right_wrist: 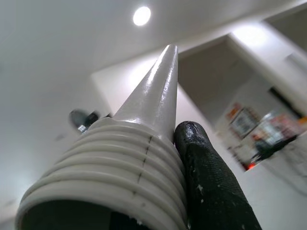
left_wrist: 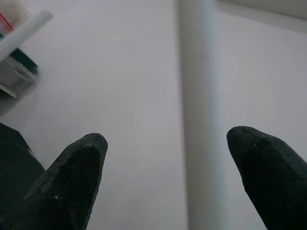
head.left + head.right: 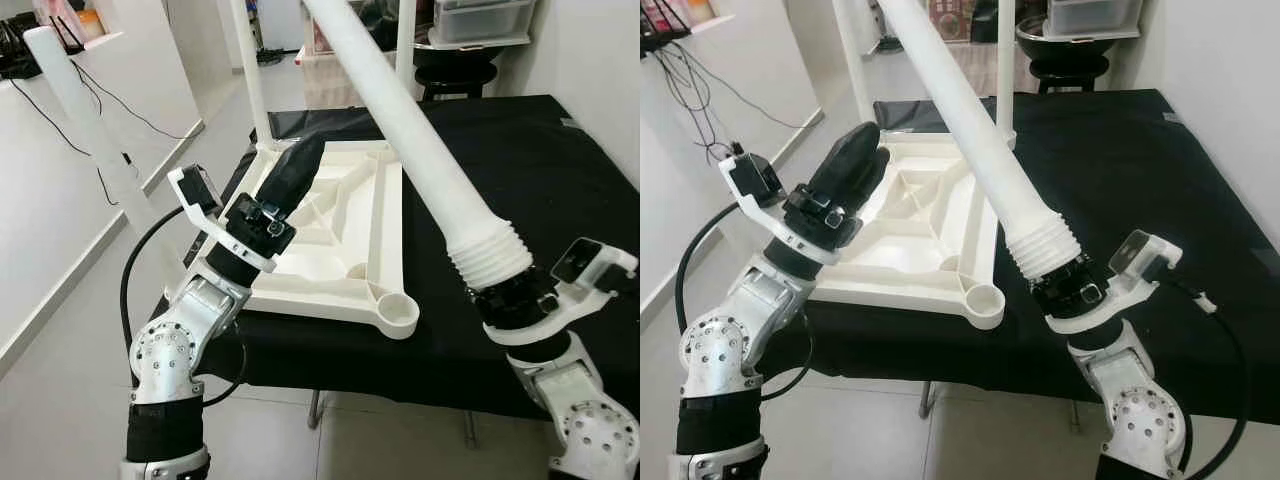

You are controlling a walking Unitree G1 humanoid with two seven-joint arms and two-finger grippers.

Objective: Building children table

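A white children's table top (image 3: pixel 340 230) lies upside down on the black-covered table (image 3: pixel 520 160). Two white legs (image 3: pixel 250 80) stand screwed in at its far corners. The round socket (image 3: pixel 397 315) at the near right corner is empty. My right gripper (image 3: pixel 505 292) is shut on a long white leg (image 3: pixel 420 140) by its threaded end (image 3: pixel 1040 245), right of that socket; the leg slants up and away to the left. In the right wrist view one finger (image 1: pixel 211 182) presses against the thread. My left gripper (image 3: pixel 300 165) is open, raised over the top's near left part.
Another white leg (image 3: pixel 90 130) stands at the left beside my left arm, its lower end hidden behind the arm. A black stool (image 3: pixel 455 75) with a plastic bin sits beyond the table. A white ledge with cables (image 3: pixel 60 100) runs along the left.
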